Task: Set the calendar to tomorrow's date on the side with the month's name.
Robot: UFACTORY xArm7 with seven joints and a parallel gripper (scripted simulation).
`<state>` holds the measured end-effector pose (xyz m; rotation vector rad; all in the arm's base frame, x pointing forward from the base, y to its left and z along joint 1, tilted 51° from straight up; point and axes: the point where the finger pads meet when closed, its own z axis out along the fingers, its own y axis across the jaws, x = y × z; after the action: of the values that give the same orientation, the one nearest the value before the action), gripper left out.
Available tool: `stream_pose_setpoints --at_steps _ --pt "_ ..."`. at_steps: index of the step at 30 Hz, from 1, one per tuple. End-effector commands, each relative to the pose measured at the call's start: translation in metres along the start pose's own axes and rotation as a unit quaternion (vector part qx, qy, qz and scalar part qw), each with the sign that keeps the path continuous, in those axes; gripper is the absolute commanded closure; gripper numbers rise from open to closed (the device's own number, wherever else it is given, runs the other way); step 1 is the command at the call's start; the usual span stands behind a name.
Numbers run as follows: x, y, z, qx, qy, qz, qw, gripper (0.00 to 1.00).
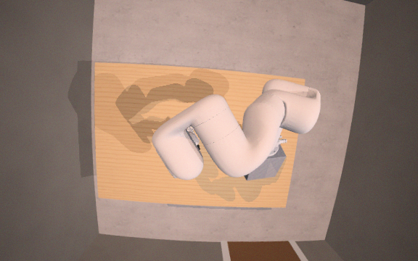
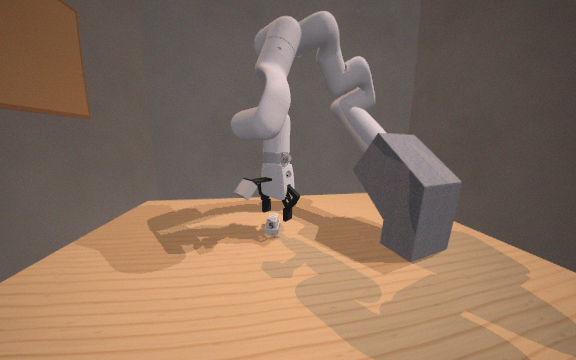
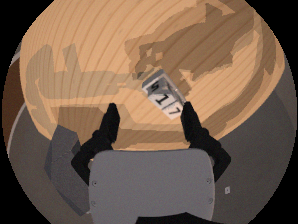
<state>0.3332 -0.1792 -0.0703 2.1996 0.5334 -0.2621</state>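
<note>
The calendar's small tray [image 2: 271,232] [image 3: 152,78] is on the table, with two white cubes side by side in it. In the wrist view one cube [image 3: 162,98] [image 2: 271,225] shows a black 1 on top and a 5 on its end face. The other cube [image 3: 174,111] shows a 7 on top. The month's name cannot be read. The gripper [image 2: 277,213] [image 3: 150,106] is open and empty, fingers pointing down, a little above the calendar. In the wrist view the right fingertip appears close to the 7 cube. The arm hides the calendar in the top view.
A large grey angular block [image 1: 267,168] [image 2: 430,215] [image 3: 65,155] stands on the wooden table [image 1: 140,181] [image 2: 168,310], well to the right of the calendar in the exterior view. The white arm [image 1: 227,138] [image 2: 278,50] arches over the table. Shadows of the arm cross the wood.
</note>
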Motion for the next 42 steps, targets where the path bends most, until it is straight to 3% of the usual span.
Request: stream_pose_setpoints --at_steps 1,7,15,20,23,28,33,36,42 --pt "0.001 0.017 -0.001 0.002 0.001 -0.018 1.000 0.00" --pt "0.001 0.024 -0.001 0.002 0.001 -0.105 0.995 0.00" --pt "0.002 0.046 -0.001 0.002 0.001 -0.110 0.994 0.00" --pt "0.002 0.052 -0.001 0.002 0.001 -0.191 0.982 0.00" --pt "0.002 0.073 -0.001 0.002 0.001 -0.191 0.982 0.00" --pt "0.002 0.074 -0.001 0.002 0.001 -0.196 0.981 0.00" --pt "0.002 0.081 -0.001 0.001 0.002 -0.276 0.961 0.00" --pt "0.003 0.101 -0.001 0.001 0.002 -0.276 0.961 0.00" --pt "0.003 0.103 0.000 0.002 0.001 -0.307 0.952 0.00"
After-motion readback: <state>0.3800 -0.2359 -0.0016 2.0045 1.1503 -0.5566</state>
